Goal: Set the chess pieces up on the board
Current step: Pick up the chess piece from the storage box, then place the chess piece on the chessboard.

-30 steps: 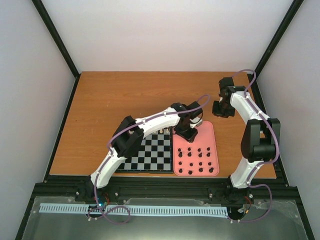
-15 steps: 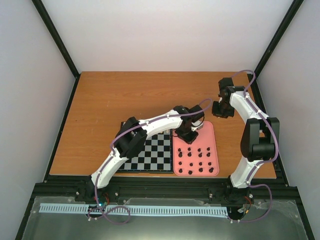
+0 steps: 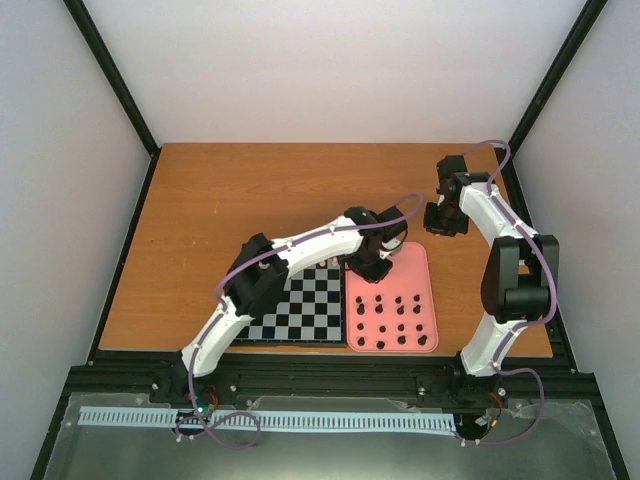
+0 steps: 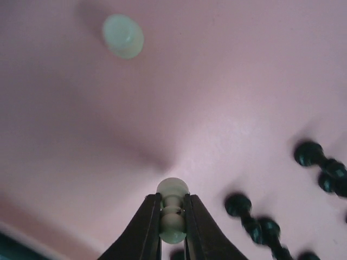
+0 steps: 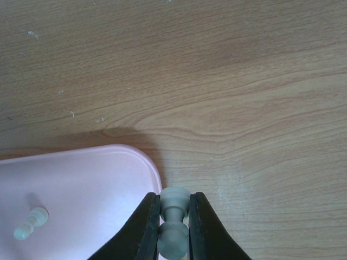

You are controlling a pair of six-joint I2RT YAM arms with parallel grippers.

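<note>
The left gripper (image 3: pixel 368 262) is clamped narrowly on a cream pawn (image 4: pixel 173 188) over the far-left corner of the pink tray (image 3: pixel 418 272). The pawn's long axis runs along the fingers, with its head past the tips. The chessboard (image 3: pixel 300 305) lies just beside the tray, to this gripper's left and nearer the bases, so the left arm is closer. The right gripper (image 3: pixel 440 218) pinches a second cream pawn (image 5: pixel 173 234) at the tray's far-right corner, well apart from the board.

Left arm reaching forward, left gripper (image 4: pixel 172 199) clamping cream piece (image 4: pixel 172 187), right gripper (image 5: pixel 174 198) clamping pale piece (image 5: pixel 173 235)
</note>
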